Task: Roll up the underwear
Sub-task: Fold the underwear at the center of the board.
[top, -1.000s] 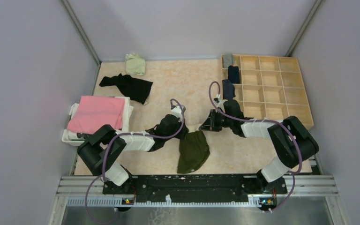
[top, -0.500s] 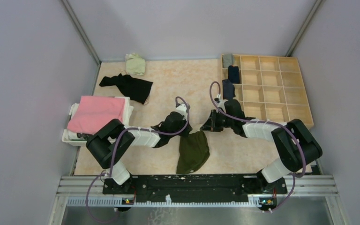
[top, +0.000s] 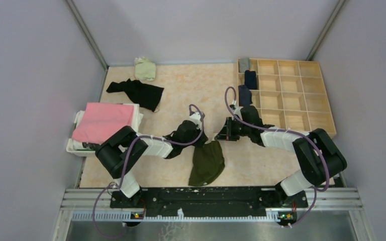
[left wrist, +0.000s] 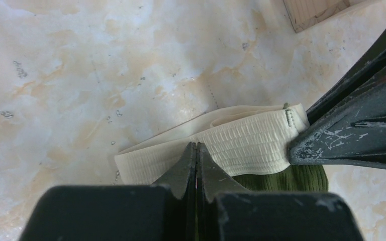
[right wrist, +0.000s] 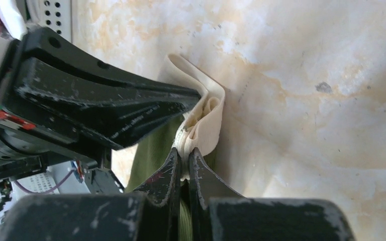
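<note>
The olive green underwear [top: 206,163], lying mid-table [top: 181,85] toward the near edge, is being pinched by its cream waistband [left wrist: 251,143] in the left gripper [left wrist: 196,153] and the right gripper [right wrist: 183,156].

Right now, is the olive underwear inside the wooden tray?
No, the olive underwear lies on the table, left of the wooden tray.

Olive green is seen on the underwear [top: 207,161], cream ribbing on its waistband [left wrist: 241,145]; pink is shown by the cloth [top: 103,121] at nine o'clock.
</note>
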Controlling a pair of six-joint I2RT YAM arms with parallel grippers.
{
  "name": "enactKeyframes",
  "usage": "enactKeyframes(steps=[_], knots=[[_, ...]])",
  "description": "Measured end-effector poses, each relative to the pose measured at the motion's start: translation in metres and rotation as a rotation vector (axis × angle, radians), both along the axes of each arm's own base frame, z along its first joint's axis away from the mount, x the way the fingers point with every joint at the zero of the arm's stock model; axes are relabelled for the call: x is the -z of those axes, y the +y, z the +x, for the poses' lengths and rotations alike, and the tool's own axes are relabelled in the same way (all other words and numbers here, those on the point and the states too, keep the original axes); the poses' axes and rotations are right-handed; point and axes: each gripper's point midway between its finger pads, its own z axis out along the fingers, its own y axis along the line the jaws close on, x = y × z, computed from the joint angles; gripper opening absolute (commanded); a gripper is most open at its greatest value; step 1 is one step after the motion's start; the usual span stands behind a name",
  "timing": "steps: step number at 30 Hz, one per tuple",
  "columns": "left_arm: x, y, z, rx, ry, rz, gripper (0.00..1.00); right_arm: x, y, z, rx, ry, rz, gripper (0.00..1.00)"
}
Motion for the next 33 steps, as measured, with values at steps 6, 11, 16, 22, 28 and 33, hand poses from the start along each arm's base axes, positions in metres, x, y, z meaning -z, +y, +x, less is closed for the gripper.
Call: enactKeyframes(steps=[6,11,16,22,28,33], knots=[[-0.002,-0.007,-0.002,0.020,0.007,-0.043,0.00,-0.012,0.006,0.005,-0.008,-0.008,0.024,0.00],[-0.003,-0.009,-0.003,0.021,0.003,-0.063,0.00,-0.017,0.012,0.008,-0.017,-0.001,0.034,0.00],[-0.002,-0.009,-0.004,0.020,0.005,-0.072,0.00,-0.014,0.020,0.009,-0.031,0.012,0.033,0.00],[0.000,-0.010,-0.004,0.019,0.011,-0.080,0.00,-0.006,0.030,0.009,-0.052,0.033,0.020,0.00],[0.000,-0.009,-0.005,0.018,0.006,-0.084,0.00,0.001,0.034,0.008,-0.059,0.046,0.006,0.00],[-0.006,-0.004,-0.008,0.012,0.001,-0.078,0.00,0.005,0.033,0.008,-0.052,0.049,-0.009,0.00]])
